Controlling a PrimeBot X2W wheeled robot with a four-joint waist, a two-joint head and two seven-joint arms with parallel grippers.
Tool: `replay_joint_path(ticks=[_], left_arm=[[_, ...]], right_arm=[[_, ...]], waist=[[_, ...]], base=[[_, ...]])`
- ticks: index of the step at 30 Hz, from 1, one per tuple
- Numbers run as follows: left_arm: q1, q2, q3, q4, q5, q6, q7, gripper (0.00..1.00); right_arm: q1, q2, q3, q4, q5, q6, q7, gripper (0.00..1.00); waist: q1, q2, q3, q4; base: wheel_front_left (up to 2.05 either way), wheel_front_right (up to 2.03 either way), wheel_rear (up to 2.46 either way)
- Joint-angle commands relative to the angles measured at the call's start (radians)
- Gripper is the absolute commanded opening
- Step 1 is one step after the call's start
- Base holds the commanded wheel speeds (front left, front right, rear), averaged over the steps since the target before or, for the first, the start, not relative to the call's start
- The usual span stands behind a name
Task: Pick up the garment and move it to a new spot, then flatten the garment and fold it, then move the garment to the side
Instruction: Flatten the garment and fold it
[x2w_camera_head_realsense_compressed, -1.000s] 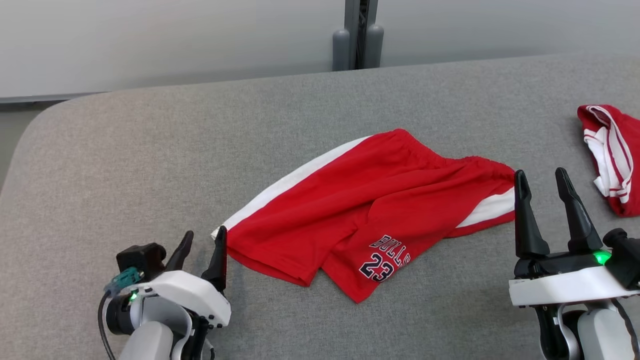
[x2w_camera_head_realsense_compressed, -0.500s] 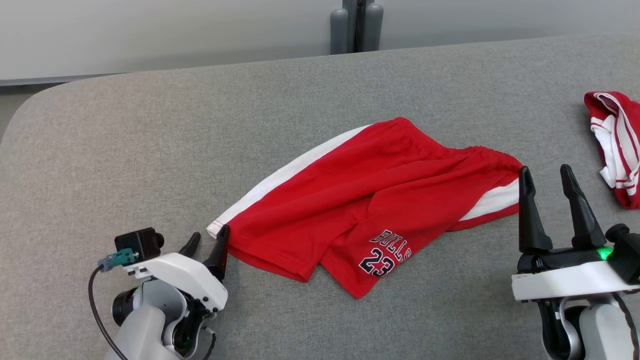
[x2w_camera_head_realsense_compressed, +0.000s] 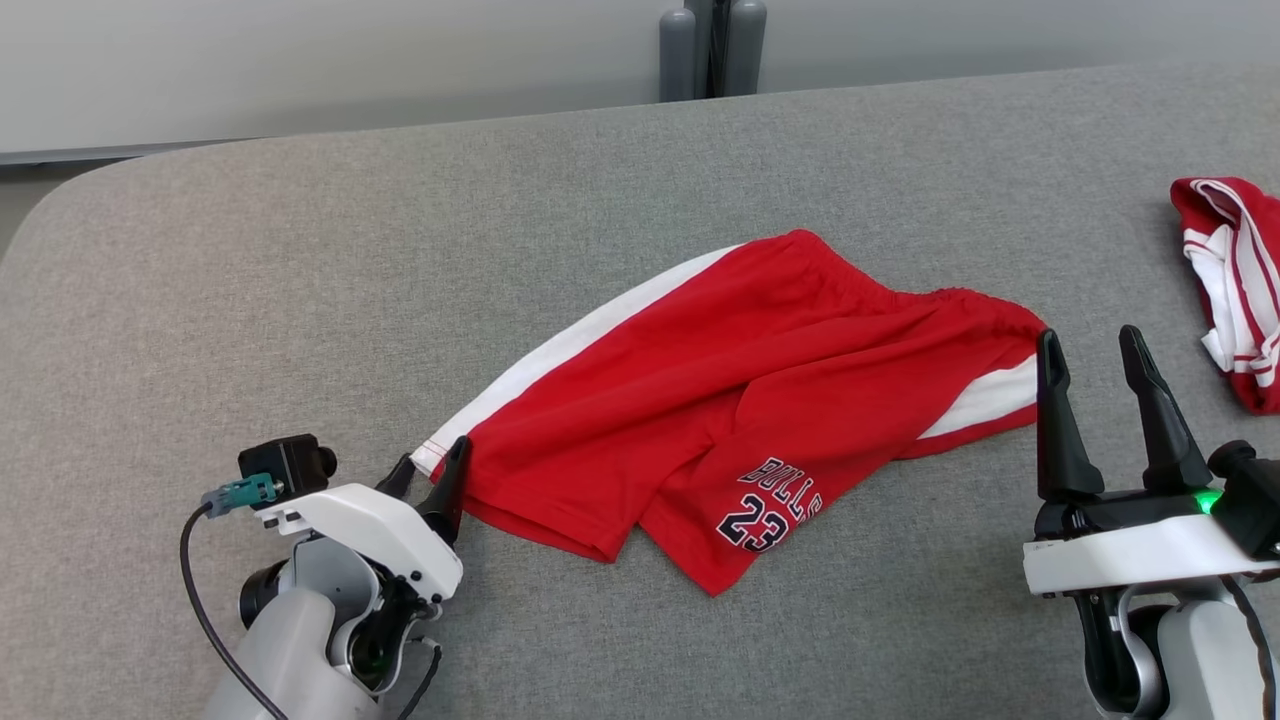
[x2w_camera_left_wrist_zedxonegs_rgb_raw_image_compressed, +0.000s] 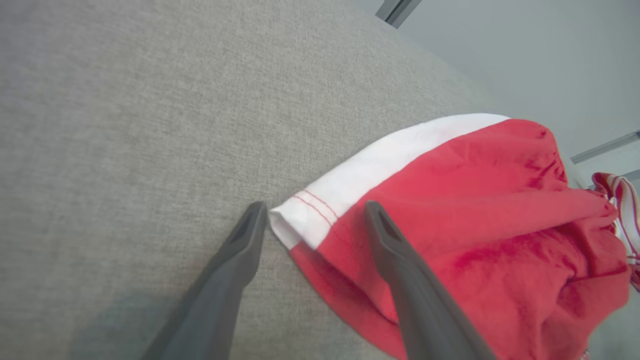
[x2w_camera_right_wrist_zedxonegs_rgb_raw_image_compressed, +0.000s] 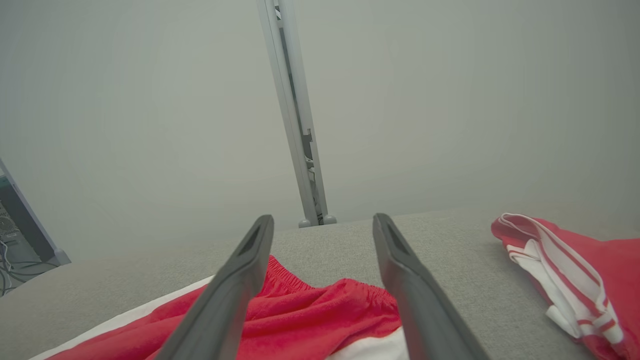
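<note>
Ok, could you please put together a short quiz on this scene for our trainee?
1. True or false: the left jaws stand open, either side of a white hem corner of the red shorts.
2. Which number is printed on the shorts? A 32, B 23, C 45.
3. Fill in: the striped garment lies to the robot's ____ of the shorts.
Key: 1 true; 2 B; 3 right.

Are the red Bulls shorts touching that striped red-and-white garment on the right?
Apart. The head view shows bare grey surface between the shorts and the striped garment.
</note>
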Motion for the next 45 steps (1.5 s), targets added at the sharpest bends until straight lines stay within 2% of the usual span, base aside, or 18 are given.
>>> replay_joint_path(ticks=[1,4,5,7,8,15,19,26,31,36,39,41,45], left_arm=[[-0.012,0.003,-0.003,0.011,-0.013,-0.003,-0.001,1.0],[-0.024,0.003,-0.007,0.024,-0.025,-0.004,-0.006,1.0],[-0.024,0.002,-0.01,0.028,-0.028,-0.006,-0.005,0.49],[-0.026,0.003,-0.015,0.035,-0.035,-0.008,-0.008,0.04],[-0.03,0.003,-0.015,0.038,-0.04,-0.008,-0.012,0.0],[-0.045,0.013,-0.021,0.039,-0.024,-0.009,-0.077,0.0],[-0.044,0.024,-0.036,0.016,0.011,-0.01,-0.153,0.0],[-0.03,0.019,-0.067,-0.02,0.039,-0.01,-0.227,0.0],[-0.032,0.012,-0.113,-0.041,0.053,-0.011,-0.234,0.0],[-0.046,0.007,-0.161,-0.049,0.058,-0.011,-0.248,0.0],[-0.054,0.005,-0.192,-0.051,0.05,-0.011,-0.256,0.0],[-0.062,0.004,-0.213,-0.049,0.045,-0.011,-0.262,0.0],[-0.077,0.003,-0.264,-0.055,0.012,-0.011,-0.276,0.0]], right_arm=[[-0.004,-0.005,-0.003,-0.001,-0.003,0.0,-0.001,1.0],[-0.008,-0.005,-0.002,0.0,-0.003,0.0,-0.001,1.0],[-0.009,-0.005,-0.002,0.001,-0.003,0.0,-0.001,1.0],[-0.012,-0.005,-0.001,0.002,-0.003,0.0,-0.001,1.0],[-0.012,-0.005,-0.002,0.003,-0.004,0.0,-0.001,1.0],[-0.021,-0.005,-0.006,0.01,-0.018,0.0,-0.001,1.0],[-0.049,-0.009,0.009,0.022,-0.047,0.0,0.016,1.0],[-0.149,-0.055,0.049,0.042,-0.038,0.0,0.142,1.0],[-0.303,-0.136,0.143,0.089,-0.02,0.0,0.283,1.0],[-0.469,-0.17,0.189,0.193,0.057,0.0,0.39,1.0],[-0.553,-0.162,0.181,0.305,0.108,0.0,0.45,1.0],[-0.604,-0.169,0.179,0.386,0.11,0.0,0.488,1.0],[-0.674,-0.197,0.244,0.522,0.083,0.0,0.522,1.0]], waist=[[0.0,0.0,0.002,-0.002],[0.0,0.0,0.006,-0.004],[0.0,0.0,0.007,-0.005],[0.0,0.0,0.009,-0.005],[0.0,0.0,0.009,-0.006],[0.0,0.0,-0.003,-0.001],[0.0,0.0,-0.016,0.012],[0.0,0.0,-0.023,0.05],[0.0,0.0,-0.003,0.084],[0.0,0.0,0.034,0.121],[0.0,0.0,0.057,0.145],[0.0,0.0,0.071,0.16],[0.0,0.0,0.093,0.185]], base=[[0.0,0.0,0.0],[0.0,0.0,0.0],[0.0,0.0,0.0],[0.0,0.0,0.0],[0.0,0.0,0.0],[0.0,0.0,0.0],[0.0,0.0,0.0],[0.0,0.0,0.0],[0.0,0.0,0.0],[0.0,0.0,0.0],[0.0,0.0,0.0],[0.0,0.0,0.0],[0.0,0.0,0.0]])
